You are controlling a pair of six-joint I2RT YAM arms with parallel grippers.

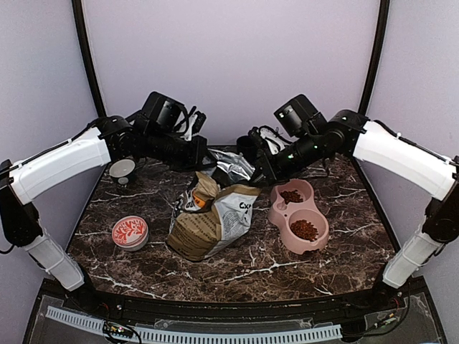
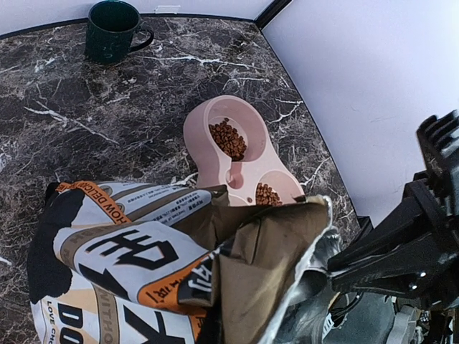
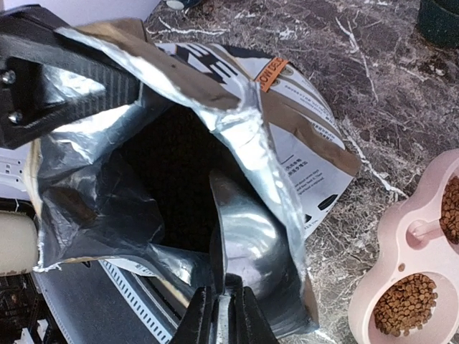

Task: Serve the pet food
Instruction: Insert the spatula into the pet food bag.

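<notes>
The pet food bag (image 1: 211, 218) lies on the marble table with its foil-lined mouth (image 3: 165, 165) held open. My left gripper (image 1: 203, 153) is shut on the bag's upper rim; from the right wrist it shows as a black clamp (image 3: 64, 79). My right gripper (image 3: 222, 319) is shut on the handle of a metal scoop (image 3: 247, 236), whose bowl sits inside the bag's mouth. Reddish-brown pet food (image 1: 304, 229) fills both cups of the pink double bowl (image 1: 276, 213) to the right of the bag, and shows again as pet food (image 2: 228, 138) and pet food (image 3: 405, 304). The bag's inside is dark.
A red patterned round dish (image 1: 130, 232) sits at the front left, and a small white cup (image 1: 122, 169) stands behind it. Beyond the bag stands a dark green mug (image 2: 111, 29). Purple walls close in the back and both sides.
</notes>
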